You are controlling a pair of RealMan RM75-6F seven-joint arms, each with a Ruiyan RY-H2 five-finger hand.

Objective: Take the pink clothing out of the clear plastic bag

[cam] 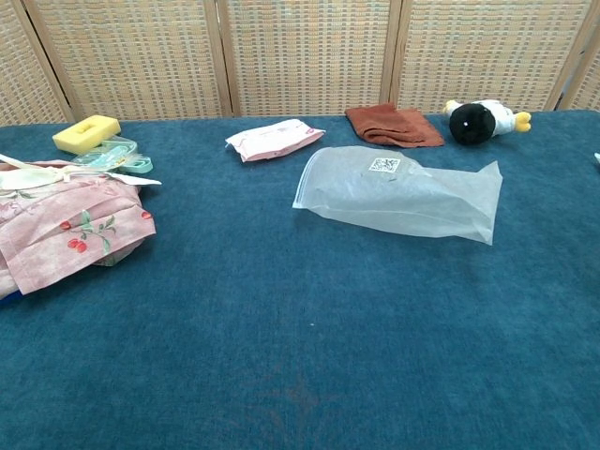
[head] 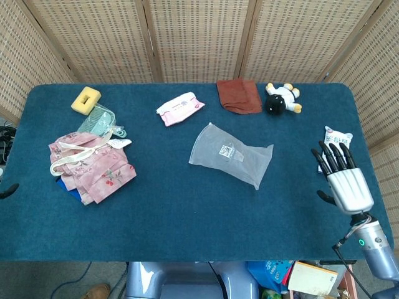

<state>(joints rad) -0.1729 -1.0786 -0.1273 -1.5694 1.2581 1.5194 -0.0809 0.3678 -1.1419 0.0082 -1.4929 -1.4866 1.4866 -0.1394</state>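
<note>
Empty plastic bag [head: 229, 152] lies flat mid-table [head: 187, 212], pink clothing [head: 93, 169] heaped at nine o'clock, right robot hand [head: 341, 180] spread wide at four o'clock, holding nothing.

Pink floral clothing [head: 92, 168], clear bag [head: 230, 153], blue table [head: 187, 218].
</note>
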